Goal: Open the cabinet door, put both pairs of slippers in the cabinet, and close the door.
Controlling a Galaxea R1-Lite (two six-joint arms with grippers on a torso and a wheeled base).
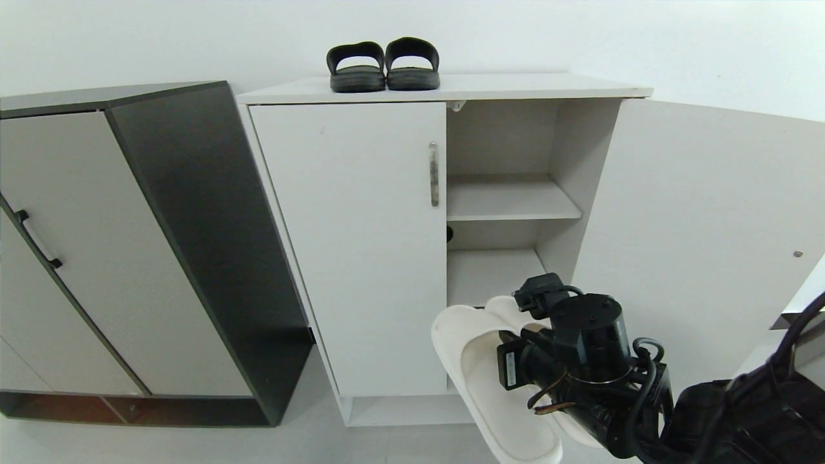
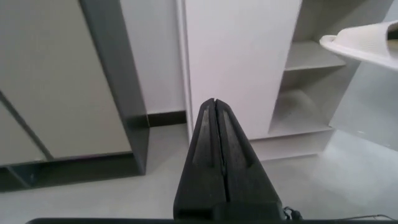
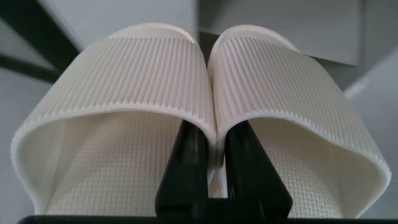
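**Step in hand: load the white pair.**

1. Grip state. My right gripper [image 3: 216, 142] pinches the white slippers [image 1: 496, 380] where their two straps meet. One finger sits under each strap, and the inner strap edges are clamped between them. My left gripper [image 2: 215, 107] hangs low in front of the cabinet [image 1: 515, 87], its fingers pressed together on nothing.

2. Position. The pair hangs tilted in front of the open right side, just outside the lower shelf [image 1: 493, 274]. The right door [image 1: 696, 225] stands swung wide. The left door [image 1: 351, 245] is shut.

3. Procedure, as I judge it.
   - Level the pair before entry. Tilted as it is, the far end could catch the shelf's front edge.
   - Enter between the left door's edge and the right side wall, favouring the middle of the opening.
   - Lower until the soles rest flat on the shelf, then spread my fingers. The grip is on soft straps only, so a release from height may let the pair tumble apart.
   - Withdraw straight back, so that my fingers slip out from under the straps without dragging them.

4. Remaining. The black slippers [image 1: 385, 64] sit on the cabinet top, not yet loaded. The upper shelf [image 1: 509, 200] would suit them.
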